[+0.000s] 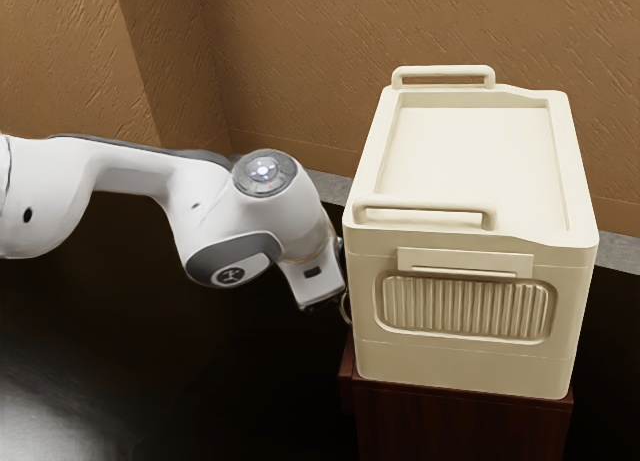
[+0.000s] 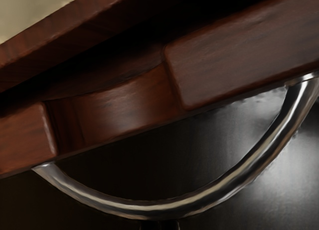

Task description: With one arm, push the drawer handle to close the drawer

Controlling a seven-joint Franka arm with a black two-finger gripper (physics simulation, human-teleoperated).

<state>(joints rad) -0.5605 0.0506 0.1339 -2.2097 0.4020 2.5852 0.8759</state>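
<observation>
Drawer (image 2: 244, 53) is looking slightly proud under the cabinet top (image 2: 65, 38), so some closing is remaining, I'd judge. Claw (image 1: 326, 302) is sitting near the curved handle (image 2: 159, 208) (can't tell if wide or narrow).

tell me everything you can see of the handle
The handle is a smooth, shiny, silvery bar, metal by its look, bent into a wide bow with light and dark streaks of reflection. Its two ends meet the red-brown drawer, one on each side of the scooped dip, and the bow stands out from it, leaving open space inside. The gripper is close to the bow's outer side, near its middle; whether they touch, I can't tell.
</observation>
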